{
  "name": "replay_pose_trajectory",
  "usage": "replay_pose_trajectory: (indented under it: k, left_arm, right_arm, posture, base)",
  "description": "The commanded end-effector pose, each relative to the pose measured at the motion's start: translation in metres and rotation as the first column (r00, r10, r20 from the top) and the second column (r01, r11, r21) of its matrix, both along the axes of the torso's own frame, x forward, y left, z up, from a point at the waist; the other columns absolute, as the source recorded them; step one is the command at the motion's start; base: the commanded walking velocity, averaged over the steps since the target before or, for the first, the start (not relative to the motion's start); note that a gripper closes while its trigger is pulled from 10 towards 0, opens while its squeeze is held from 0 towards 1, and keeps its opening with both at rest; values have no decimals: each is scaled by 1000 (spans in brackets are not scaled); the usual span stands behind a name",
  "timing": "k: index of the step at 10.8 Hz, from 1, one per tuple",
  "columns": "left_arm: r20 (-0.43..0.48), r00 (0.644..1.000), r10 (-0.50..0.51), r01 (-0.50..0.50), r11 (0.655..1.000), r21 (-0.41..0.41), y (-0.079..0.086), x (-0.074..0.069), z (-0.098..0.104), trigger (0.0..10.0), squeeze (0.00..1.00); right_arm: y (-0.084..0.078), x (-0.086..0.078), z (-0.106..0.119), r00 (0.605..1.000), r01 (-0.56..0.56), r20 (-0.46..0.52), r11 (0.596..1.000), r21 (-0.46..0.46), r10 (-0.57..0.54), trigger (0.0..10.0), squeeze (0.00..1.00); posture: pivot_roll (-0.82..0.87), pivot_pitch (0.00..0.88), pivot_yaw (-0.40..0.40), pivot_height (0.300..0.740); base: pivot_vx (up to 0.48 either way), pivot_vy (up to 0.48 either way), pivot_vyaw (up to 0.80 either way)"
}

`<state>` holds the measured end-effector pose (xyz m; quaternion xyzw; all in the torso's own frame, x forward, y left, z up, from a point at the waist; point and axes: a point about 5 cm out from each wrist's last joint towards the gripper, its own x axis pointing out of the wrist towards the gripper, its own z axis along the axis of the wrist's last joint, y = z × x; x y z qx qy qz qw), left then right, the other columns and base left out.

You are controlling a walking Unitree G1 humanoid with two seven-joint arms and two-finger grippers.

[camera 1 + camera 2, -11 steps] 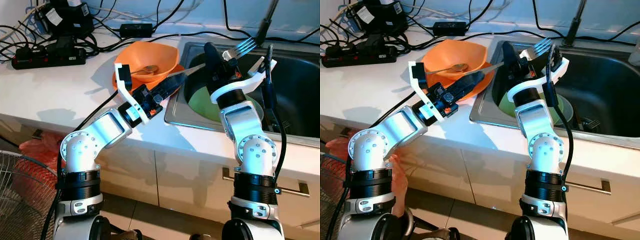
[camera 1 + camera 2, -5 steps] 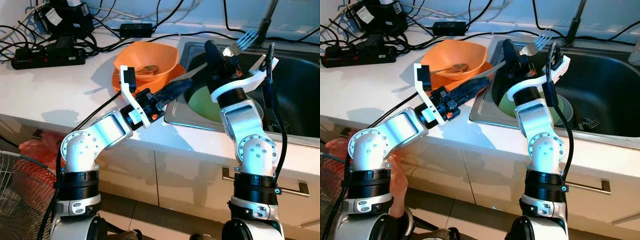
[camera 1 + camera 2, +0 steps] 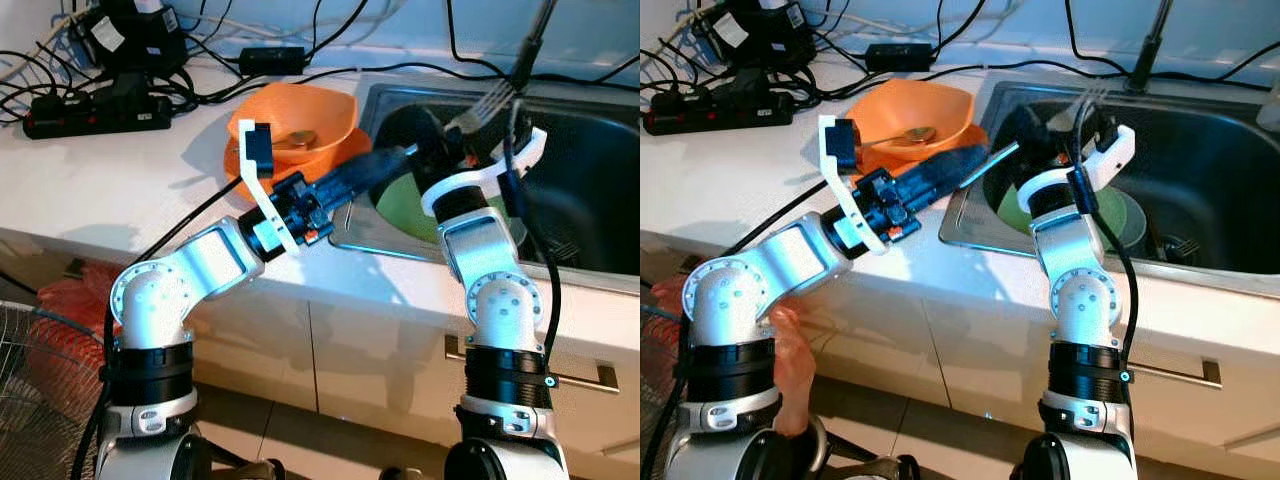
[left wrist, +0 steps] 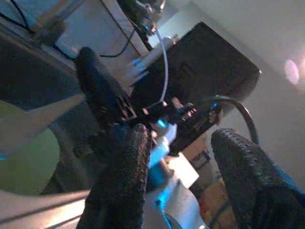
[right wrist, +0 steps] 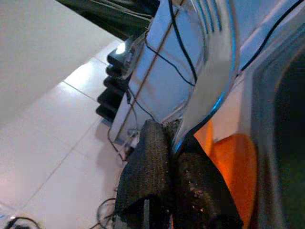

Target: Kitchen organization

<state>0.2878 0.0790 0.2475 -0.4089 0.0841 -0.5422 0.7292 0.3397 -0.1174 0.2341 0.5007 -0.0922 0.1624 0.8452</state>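
I'm over the sink (image 3: 590,150) now. My right gripper (image 3: 1060,125) sits above its left side, fingers (image 5: 157,176) clenched on a fork (image 3: 490,97) whose tines point up toward the back wall. Below it, inside the sink, lies a green plate (image 3: 1015,205). My left gripper (image 3: 385,165) reaches over the sink's left rim, fingers (image 4: 124,176) spread, gripping nothing. An orange bowl (image 3: 300,110) holding a spoon (image 3: 902,135) sits on the counter just left of the sink.

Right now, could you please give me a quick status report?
Right claw shut on fork over sink. Left claw open, reaching toward it. Green plate in sink; orange bowl holds spoon.
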Motion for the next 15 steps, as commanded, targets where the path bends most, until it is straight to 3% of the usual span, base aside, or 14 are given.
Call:
replay_pose_trajectory:
  k: [1, 5, 6, 7, 9, 11, 13, 14, 15]
  left_arm:
    - [18, 998, -54, 54, 998, -11, 0, -7, 1, 10000, 1000]
    - [44, 997, -56, 53, 996, 71, 3, -12, -4, 10000, 1000]
    - [53, 995, 82, -90, 979, 184, 12, -1, -13, 10000, 1000]
    - [98, 981, 170, -192, 938, 289, 19, 6, -22, 10000, 1000]
    - [222, 924, 312, -379, 821, 426, 27, 14, -41, 10000, 1000]
    - [279, 885, 373, -463, 776, 429, 29, 17, -43, 10000, 1000]
    - [318, 864, 391, -499, 756, 423, 30, 18, -42, 10000, 1000]
    - [349, 844, 408, -531, 734, 423, 33, 16, -41, 10000, 1000]
    - [356, 838, 414, -539, 729, 422, 35, 15, -41, 10000, 1000]
  right_arm:
    - [2, 1, 3, 1000, 16, 6, 999, -37, -16, 0, 0]
    - [-17, 8, 10, 985, 171, 74, 953, -249, -157, 0, 0]
    - [-30, 11, 10, 968, 249, 103, 905, -344, -227, 0, 0]
    - [-37, 13, 8, 955, 295, 113, 864, -409, -273, 0, 0]
    - [-37, 19, -7, 933, 337, 114, 718, -610, -341, 0, 0]
    - [-37, 25, -22, 928, 317, 111, 599, -736, -355, 0, 0]
    - [-47, 31, -33, 923, 286, 78, 537, -794, -377, 0, 0]
    - [-63, 38, -44, 901, 266, 45, 467, -844, -432, 0, 0]
    - [-70, 39, -47, 894, 260, 53, 418, -870, -446, 0, 0]
  posture:
    - [-16, 101, 68, 740]
    - [-10, 104, 68, 740]
    - [1, 106, 65, 740]
    - [6, 107, 65, 740]
    - [13, 110, 60, 740]
    - [22, 117, 54, 740]
    - [41, 126, 48, 740]
    - [57, 131, 44, 740]
    - [67, 132, 41, 740]
  base:
    - [0, 0, 0]
    - [0, 0, 0]
    - [0, 0, 0]
    - [0, 0, 0]
    - [0, 0, 0]
    - [0, 0, 0]
    - [0, 0, 0]
    - [0, 0, 0]
    - [0, 0, 0]
